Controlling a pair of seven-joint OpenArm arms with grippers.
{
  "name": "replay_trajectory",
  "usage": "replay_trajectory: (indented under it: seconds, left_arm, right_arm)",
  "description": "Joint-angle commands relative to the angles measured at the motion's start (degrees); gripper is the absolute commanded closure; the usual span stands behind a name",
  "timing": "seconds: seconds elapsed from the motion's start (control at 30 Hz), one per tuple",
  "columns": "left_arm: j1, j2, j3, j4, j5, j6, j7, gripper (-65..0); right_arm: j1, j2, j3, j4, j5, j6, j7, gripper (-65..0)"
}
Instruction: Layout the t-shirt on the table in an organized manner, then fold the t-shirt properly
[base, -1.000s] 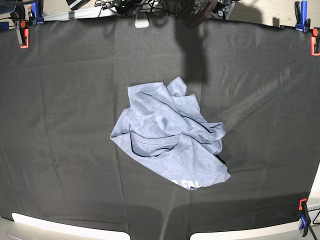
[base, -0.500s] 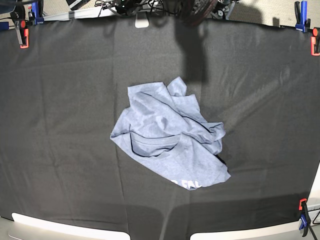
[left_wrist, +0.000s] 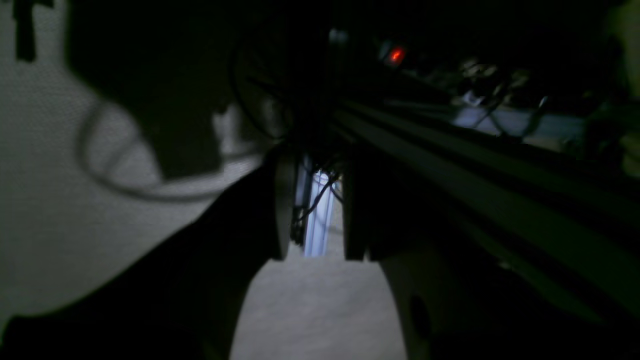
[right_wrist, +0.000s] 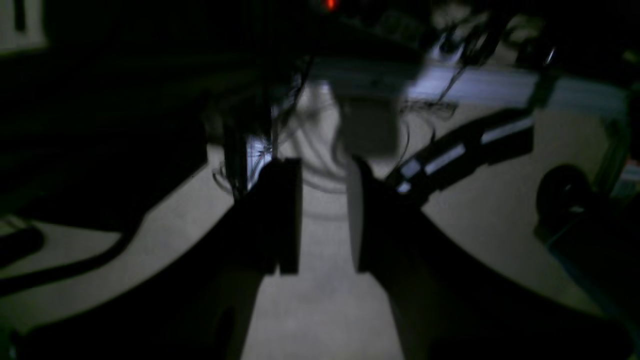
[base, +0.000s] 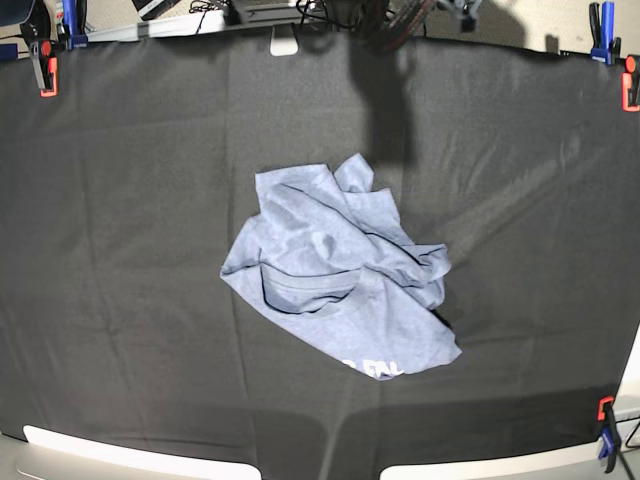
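The t-shirt (base: 340, 275), light blue-grey, lies crumpled in a heap at the middle of the table (base: 130, 200), with a bit of white lettering (base: 375, 367) at its near edge. Neither gripper shows in the base view. In the left wrist view my left gripper (left_wrist: 312, 252) is open, with nothing between its dark fingers (left_wrist: 282, 205). My right gripper (right_wrist: 325, 265) is also open and empty in the right wrist view. Both wrist views are dim and look at pale floor and cables, not at the shirt.
Orange and blue clips hold the black cloth at the far left corner (base: 46, 72), the far right corner (base: 606, 25) and the near right corner (base: 607, 440). Cables and dark equipment (base: 390, 18) line the far edge. Wide black cloth surrounds the shirt.
The shirt has not moved. Only the dark parts along the far edge of the base view have shifted slightly.
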Motion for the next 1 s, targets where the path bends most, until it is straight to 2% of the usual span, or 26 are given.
replay_trajectory:
  seconds: [0.0,0.23,0.33,0.47,0.53,0.67,0.83,0.97]
  left_arm:
    - [2.23,-0.2,-0.11,2.69,-0.66,-0.31,0.11,-15.5]
    - [12.83,-0.48,-0.13,22.34,-2.12,-0.31,6.03,-15.5]
    - [16.22,-2.1,-0.13,30.14,-4.5,-0.31,8.07,-15.5]
    - [20.04,-5.11,-0.2,39.19,-4.5,-0.09,10.23,-15.5]
    - [21.77,-6.47,-0.2,43.34,-4.5,1.44,10.54,-15.5]
    - [23.58,-8.68,-0.2,51.49,-4.46,4.26,10.62,-15.5]
    - [22.47,-10.03,-0.2,61.35,-2.82,4.24,10.99,-15.5]
    - [19.19,-10.03,-0.17,67.98,-0.02,4.22,13.38,-15.5]
  right_arm:
    - [-2.84,1.11,-0.09,3.06,0.9,0.2,0.55,-15.2]
    - [-19.19,8.96,-0.09,27.85,7.02,0.15,0.55,-15.2]
    - [-25.75,12.83,-0.09,38.73,8.87,0.2,0.59,-15.2]
    - [-33.18,17.59,-0.07,52.22,8.96,0.17,0.52,-15.2]
    - [-35.65,19.28,0.22,58.12,8.96,0.17,-0.94,-15.2]
    - [-36.61,20.17,3.26,68.08,8.98,0.17,-6.82,-15.2]
    - [-34.27,20.15,8.55,77.81,8.96,0.17,-9.64,-15.2]
    - [-27.91,20.15,10.12,82.9,8.96,0.17,-15.78,-15.2]
